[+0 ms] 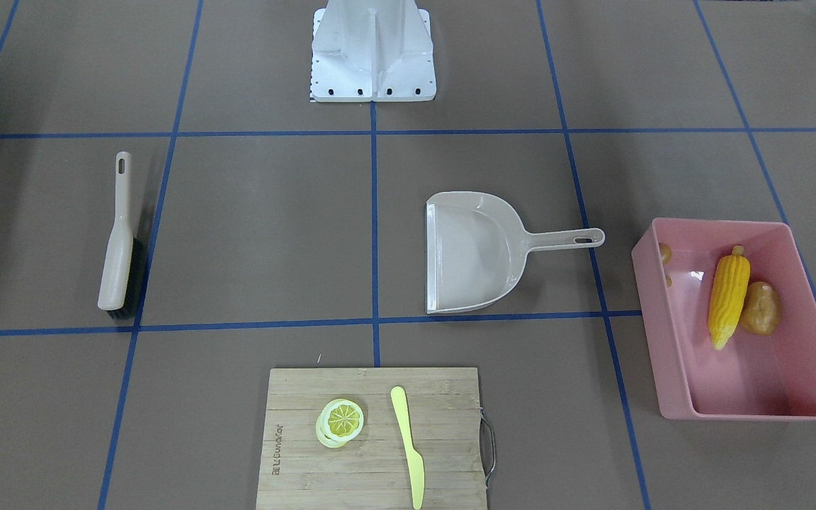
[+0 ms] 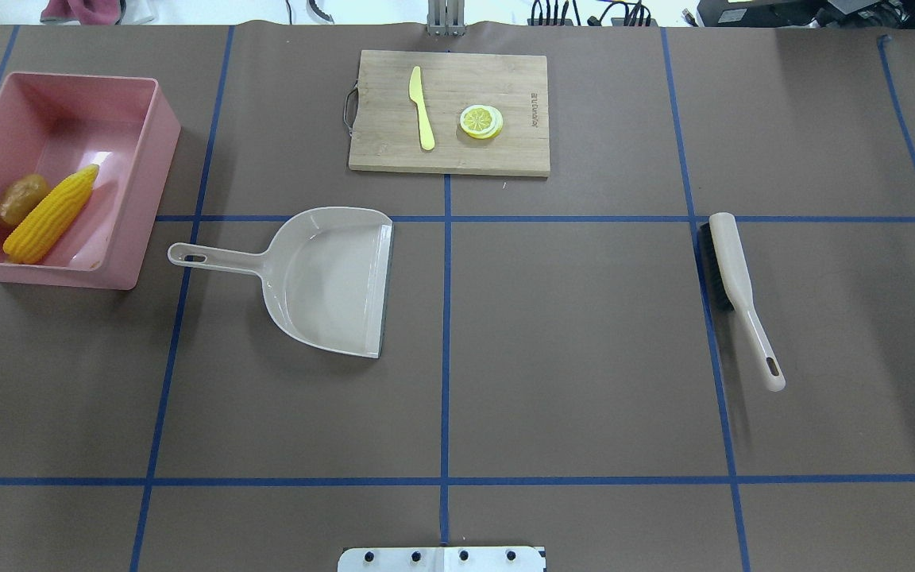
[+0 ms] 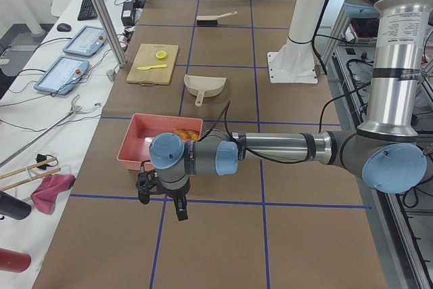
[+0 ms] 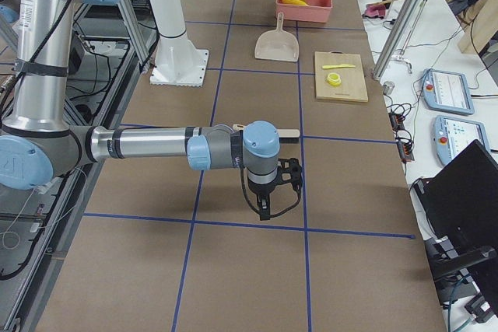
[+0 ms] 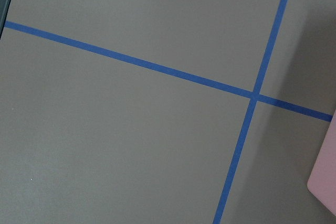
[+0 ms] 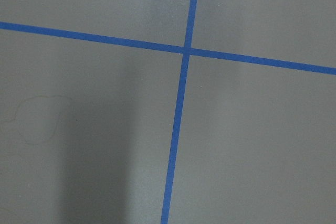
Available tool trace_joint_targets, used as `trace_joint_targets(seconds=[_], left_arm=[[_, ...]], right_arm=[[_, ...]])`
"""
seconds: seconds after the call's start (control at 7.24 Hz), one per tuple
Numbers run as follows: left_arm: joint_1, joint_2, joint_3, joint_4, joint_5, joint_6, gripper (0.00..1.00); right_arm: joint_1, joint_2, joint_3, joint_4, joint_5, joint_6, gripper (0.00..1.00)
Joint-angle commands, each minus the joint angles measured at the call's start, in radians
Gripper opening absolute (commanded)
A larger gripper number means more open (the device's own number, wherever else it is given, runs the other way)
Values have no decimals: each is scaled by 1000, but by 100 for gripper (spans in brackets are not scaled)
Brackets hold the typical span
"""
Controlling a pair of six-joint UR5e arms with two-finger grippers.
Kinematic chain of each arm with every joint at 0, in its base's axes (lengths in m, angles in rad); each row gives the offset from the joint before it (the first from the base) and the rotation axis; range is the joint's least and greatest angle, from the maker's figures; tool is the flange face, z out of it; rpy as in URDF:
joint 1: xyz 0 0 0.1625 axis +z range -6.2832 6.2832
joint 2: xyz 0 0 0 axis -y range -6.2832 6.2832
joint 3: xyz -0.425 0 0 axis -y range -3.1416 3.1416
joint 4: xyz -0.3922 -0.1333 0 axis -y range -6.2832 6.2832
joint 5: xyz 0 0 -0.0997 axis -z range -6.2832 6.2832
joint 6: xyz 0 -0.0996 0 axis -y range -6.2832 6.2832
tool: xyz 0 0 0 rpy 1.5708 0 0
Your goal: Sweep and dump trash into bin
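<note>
Taking the overhead view as our clock face, with 12 o'clock away from the robot, the bin (image 2: 148,183) sat at 10 o'clock. In it the corn cob (image 2: 51,214) lay aslant, touching the potato (image 2: 21,199) at its 10 o'clock side. From the front-facing camera we saw the ginger root (image 1: 665,253) only in part, against the bin's wall. The dustpan (image 2: 330,278) lay near the centre with its handle toward 9 o'clock, and the brush (image 2: 731,274) at 3 o'clock.

The left arm held its forearm level above the table with the wrist turned down. The left gripper (image 3: 162,197) hung over a tape crossing near the bin's 9 o'clock side. Its wrist camera caught a pink corner at 4 o'clock. The right arm was posed alike, and the right gripper (image 4: 268,204) pointed down near the brush. We could not tell how wide either gripper's fingers stood, since only the side views showed them.
</note>
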Motion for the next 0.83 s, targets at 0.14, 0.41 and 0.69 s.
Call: trace_joint_targets(seconds=[0.14, 0.41, 0.69], left_arm=[[1, 13, 9, -48, 0, 0, 99], [1, 15, 9, -48, 0, 0, 99], [1, 15, 9, -48, 0, 0, 99]], right_arm=[[0, 0, 0, 0, 0, 1, 100], [0, 0, -8, 0, 2, 1, 100], [0, 0, -8, 0, 2, 1, 100]])
